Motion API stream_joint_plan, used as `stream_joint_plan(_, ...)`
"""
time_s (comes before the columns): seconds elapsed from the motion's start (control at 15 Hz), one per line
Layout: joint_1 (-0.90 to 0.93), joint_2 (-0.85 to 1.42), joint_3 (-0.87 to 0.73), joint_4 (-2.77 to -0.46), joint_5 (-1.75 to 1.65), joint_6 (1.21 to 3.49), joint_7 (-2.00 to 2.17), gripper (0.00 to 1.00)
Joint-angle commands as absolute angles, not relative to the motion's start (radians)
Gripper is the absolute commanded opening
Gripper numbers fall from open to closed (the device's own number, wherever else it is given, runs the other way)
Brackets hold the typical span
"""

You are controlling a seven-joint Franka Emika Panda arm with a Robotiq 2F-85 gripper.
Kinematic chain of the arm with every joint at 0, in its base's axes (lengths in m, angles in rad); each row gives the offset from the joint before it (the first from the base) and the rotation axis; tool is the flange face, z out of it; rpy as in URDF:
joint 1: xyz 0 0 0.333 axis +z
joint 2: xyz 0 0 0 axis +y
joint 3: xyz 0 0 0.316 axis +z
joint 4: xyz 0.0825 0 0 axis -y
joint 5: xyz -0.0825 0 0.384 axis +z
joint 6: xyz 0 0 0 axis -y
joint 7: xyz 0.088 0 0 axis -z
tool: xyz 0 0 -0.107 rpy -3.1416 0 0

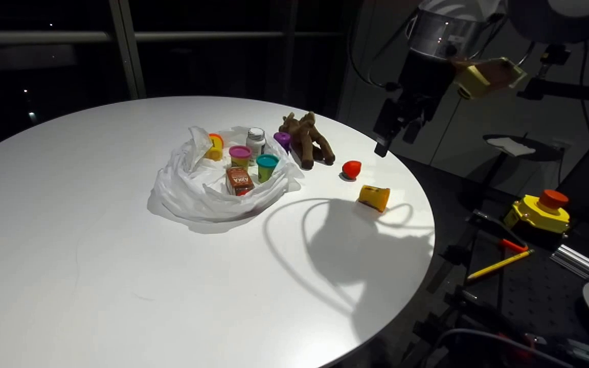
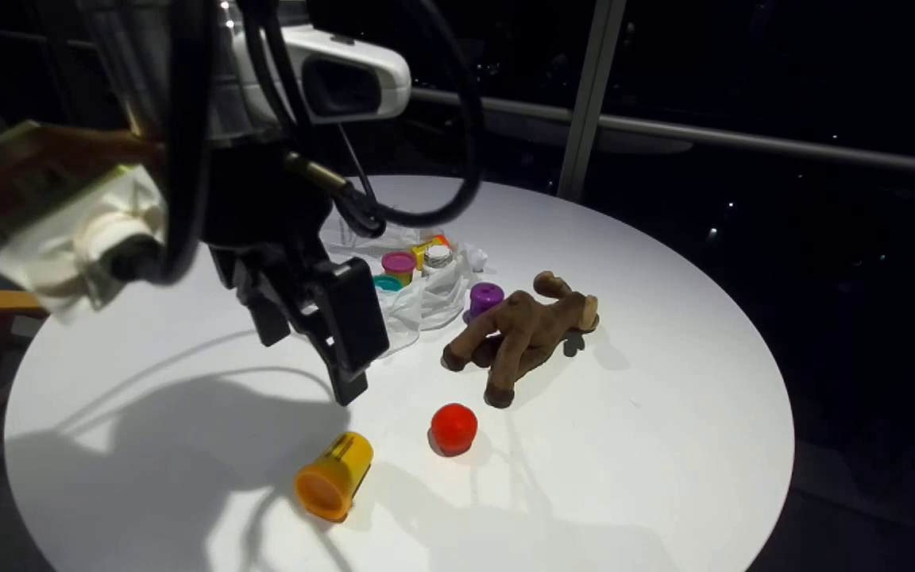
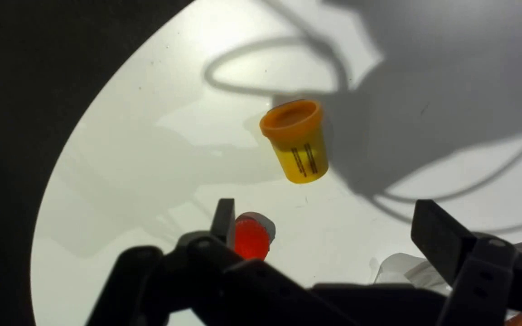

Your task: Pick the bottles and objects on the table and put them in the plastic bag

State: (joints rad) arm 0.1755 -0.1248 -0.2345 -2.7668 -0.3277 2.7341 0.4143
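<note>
Bagging part-complete; next pickup apparently due

Landmark: crumpled translucent white plastic bag (image 1: 192,193), mouth spread.

Step in hand, by judgement: start of a fresh pick. Black two-finger gripper (image 3: 326,222): spread wide, nothing held, poised higher than the bag and apart from it.

Within the bag: pale bottle with white cap (image 1: 255,143); yellow tub with orange-red lid (image 1: 214,148); yellow tub with magenta lid (image 1: 240,157); green tub with teal lid (image 1: 267,167); brown container with white lettering (image 1: 238,179), red spot at one end.

Outside the bag: purple cylindrical piece (image 2: 486,298), just beside, contact undeterminable; brown plush animal (image 2: 524,326), near the bag, legs splayed; glossy red ball-like piece (image 2: 454,429), apart from the bag; toppled yellow plastic tub with orange lid (image 3: 298,142), farthest from the bag among loose pieces.

Probable next target: toppled tub, judging by prominence in the wrist view. Next move, as judged: descent, jaws turned astride the rounded body, gentle squeeze, lift, carriage to the bag, release inside.

Surface: large round white table (image 1: 197,271) beneath the bag, smooth-looking, with broad grey shadow (image 1: 348,240) apart from the bag.

Room: dim; dark window panes (image 1: 202,61) beyond the bag; yellow box with red push-button (image 1: 539,212) and yellow pencil (image 1: 501,264), both off-table, well apart from the bag.
</note>
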Motion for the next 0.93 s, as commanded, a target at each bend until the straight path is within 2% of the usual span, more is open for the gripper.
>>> stream_joint_plan(0.0, 0.052, -0.023, -0.132, -2.772, -0.321, 2.928, 0.328, 1.0)
stream_joint_plan(0.13, 0.013, 0.047, -0.113, -2.77, -0.364, 3.035, 0.317, 1.0)
stream_joint_plan(0.27, 0.036, 0.101, -0.158, -2.77, -0.436, 3.083, 0.325, 1.0)
stream_joint_plan(0.67, 0.0, 0.203, -0.14, -2.769, -0.541, 3.053, 0.339, 1.0)
stream_joint_plan(0.87, 0.033, 0.232, -0.205, -2.768, -0.653, 3.071, 0.385, 1.0)
